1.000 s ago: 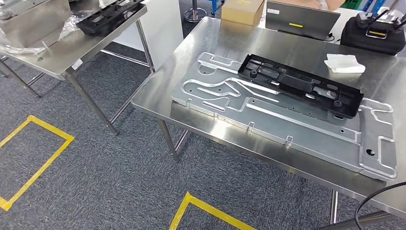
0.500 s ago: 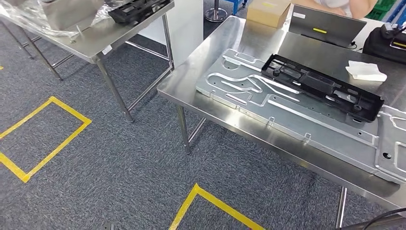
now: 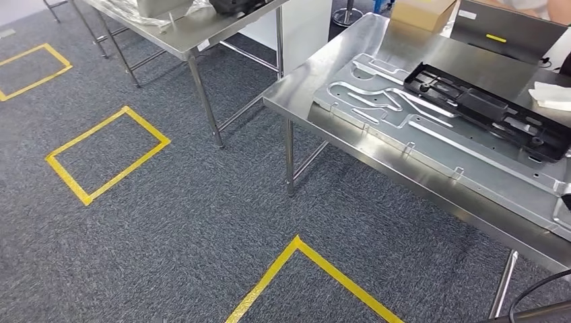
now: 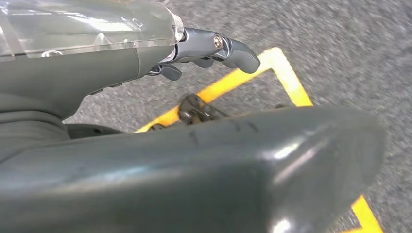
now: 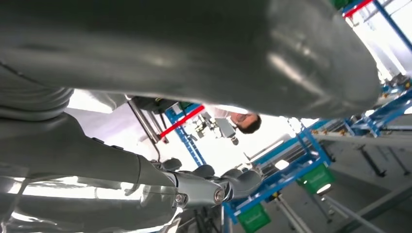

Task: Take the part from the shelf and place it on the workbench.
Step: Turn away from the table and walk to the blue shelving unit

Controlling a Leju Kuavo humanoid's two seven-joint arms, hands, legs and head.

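The whole head view had swung since a second earlier: the workbench [image 3: 377,145] had slid from the middle of the picture toward its right side, and more grey carpet with yellow floor tape [image 3: 108,156] had come in on the left. That was the camera turning with the robot's body, not the things moving. On the workbench the black plastic part [image 3: 491,111] lay on top of the large stamped metal plate [image 3: 438,145], along the plate's far long edge, exactly as it had lain on it in the earlier frames; a white folded cloth [image 3: 552,97] sat beyond it toward the far right corner, with a cardboard box [image 3: 424,12] and a grey laptop [image 3: 508,30] at the far edge. A second steel table [image 3: 195,30] stood well apart to the left, with another dark part [image 3: 236,5] on it beside crumpled clear plastic. The left hand [image 4: 145,160] hung over the carpet and tape, its fingers apart and nothing in them, so it was released. The right hand [image 5: 160,97] likewise carried nothing, its fingers loose, with a person [image 5: 245,121] and blue racking behind it. Judged from this, one part was already resting on the workbench and both hands were free, so the robot was most likely turning away toward the shelf side to fetch the next one.
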